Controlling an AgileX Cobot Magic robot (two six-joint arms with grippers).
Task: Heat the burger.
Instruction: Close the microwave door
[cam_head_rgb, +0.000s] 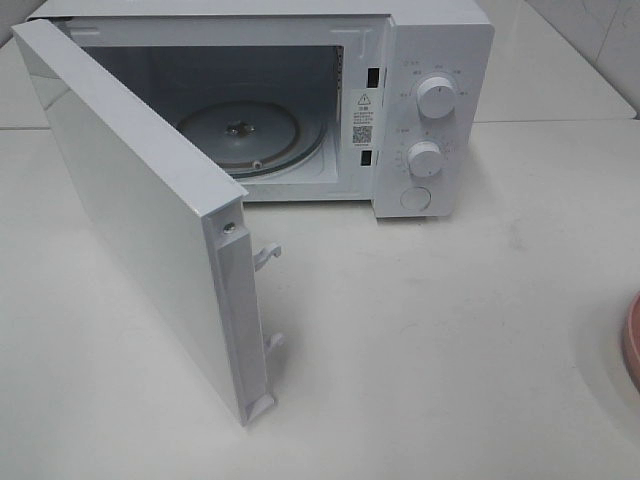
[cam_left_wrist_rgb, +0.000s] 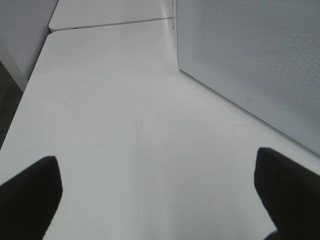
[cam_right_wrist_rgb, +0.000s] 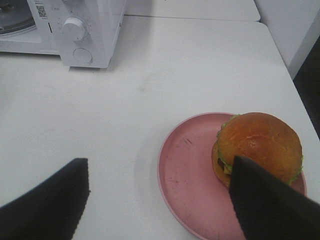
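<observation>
The burger (cam_right_wrist_rgb: 257, 142), with a glossy brown bun and a green lettuce edge, sits on the far side of a pink plate (cam_right_wrist_rgb: 190, 175) in the right wrist view. My right gripper (cam_right_wrist_rgb: 160, 170) hovers open over the plate's near rim. One finger (cam_right_wrist_rgb: 265, 205) overlaps the burger's side and the other (cam_right_wrist_rgb: 50, 205) is over bare table. In the exterior view only a sliver of the plate (cam_head_rgb: 633, 340) shows at the right edge, and the burger and both grippers are out of view. My left gripper (cam_left_wrist_rgb: 157, 165) is open and empty above the table.
The white microwave (cam_head_rgb: 430, 60) stands at the back with its door (cam_head_rgb: 140, 200) swung wide toward the front left. Its glass turntable (cam_head_rgb: 240, 135) is bare. The door's perforated face (cam_left_wrist_rgb: 250, 55) rises close beside my left gripper. The white table (cam_head_rgb: 450, 330) stretches between microwave and plate.
</observation>
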